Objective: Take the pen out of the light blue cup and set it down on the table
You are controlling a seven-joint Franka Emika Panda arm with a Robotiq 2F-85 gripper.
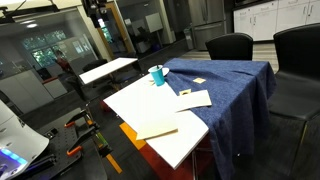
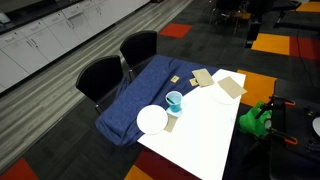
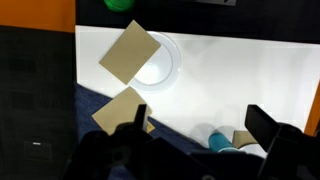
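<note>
**Step in hand: approach.** No grasp has been made. In the wrist view the Robotiq gripper [image 3: 198,113] is seen released, with its dark fingers [image 3: 139,115] spread wide and nothing held between them. It is held well above the large table with the white rectangular top [image 2: 205,140].

**Location of task items.** The small light blue cylindrical cup [image 2: 175,99] stands upright near the boundary between the white top and the dark blue cloth [image 2: 135,95]. In the wrist view the cup [image 3: 222,143] appears at about 5 o'clock from the gripper's midpoint, partly hidden behind the fingers. The thin dark pen cannot be resolved with certainty in any view. It is judged to be inside the cup, since none is seen lying on the table.

**Neighbouring items.** A round white plate [image 2: 152,120] lies at 8 o'clock from the cup in an exterior view. A tan paper sheet [image 2: 171,123] lies just beside the cup at 6 o'clock.

**Next move.** The gripper is to be centred over the cup's mouth and lowered with the jaws kept apart. The jaws are to be closed on the pen's projecting end only. Contact with the cup's rim is to be avoided, since the light cup could be tipped.
</note>
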